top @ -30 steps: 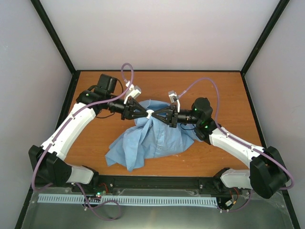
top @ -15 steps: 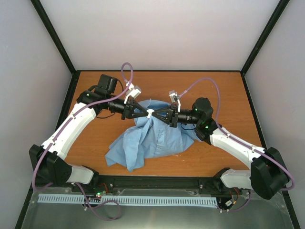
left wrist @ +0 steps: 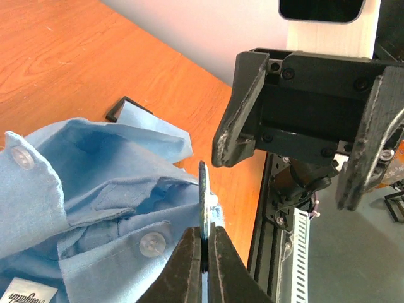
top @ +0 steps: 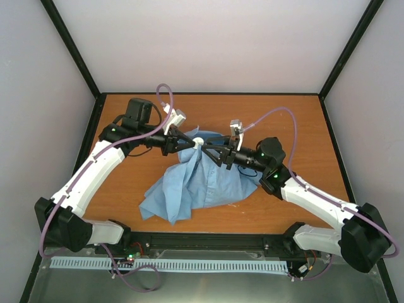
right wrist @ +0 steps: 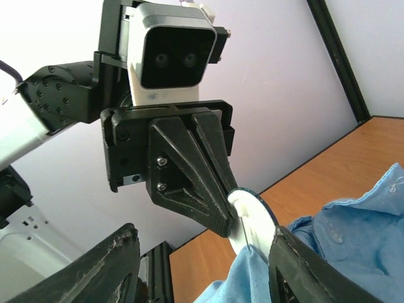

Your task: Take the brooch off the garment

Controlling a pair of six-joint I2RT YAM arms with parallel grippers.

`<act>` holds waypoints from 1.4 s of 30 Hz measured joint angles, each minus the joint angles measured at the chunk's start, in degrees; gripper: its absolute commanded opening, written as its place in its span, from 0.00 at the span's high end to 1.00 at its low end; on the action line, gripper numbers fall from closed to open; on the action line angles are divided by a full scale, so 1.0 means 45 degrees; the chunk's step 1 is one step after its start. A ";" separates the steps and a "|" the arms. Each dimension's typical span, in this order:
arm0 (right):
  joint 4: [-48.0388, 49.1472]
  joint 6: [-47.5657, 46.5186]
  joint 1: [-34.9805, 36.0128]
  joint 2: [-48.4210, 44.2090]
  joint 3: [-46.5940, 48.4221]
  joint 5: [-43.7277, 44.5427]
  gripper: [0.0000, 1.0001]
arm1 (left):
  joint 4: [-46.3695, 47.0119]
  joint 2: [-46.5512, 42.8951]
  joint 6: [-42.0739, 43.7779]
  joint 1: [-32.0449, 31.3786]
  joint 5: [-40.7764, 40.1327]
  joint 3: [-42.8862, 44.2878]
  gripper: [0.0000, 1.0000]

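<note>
Now, nearest me, the shirt is lying heaped on the desk, its lower folds spreading toward the arm bases. Above the heap the cloth is being drawn up into a peak.

Just short of that peak the right hand is standing wide, with nothing between its fingers. A second ago it was closed, meeting the other hand tip to tip at the disc. It has since let go and is sitting beside the disc but apart from it.

At the peak itself the brooch is riding clear of the desk, edge-on between the narrow fingers of the left hand, which is pinching its rim. That hand has carried it slightly farther back than it was.

Blue cloth is hanging from the disc's underside and pressing against it, so I am judging the brooch not yet free of the shirt. Only one hand is gripping now. To my eye the right hand is opening to take the fabric, so the two can be pulled apart.
</note>
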 measured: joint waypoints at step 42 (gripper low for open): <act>0.2147 0.0865 0.0573 0.1112 -0.0510 0.2317 0.62 | 0.0311 0.0204 -0.1185 0.0049 0.1724 0.0015 0.99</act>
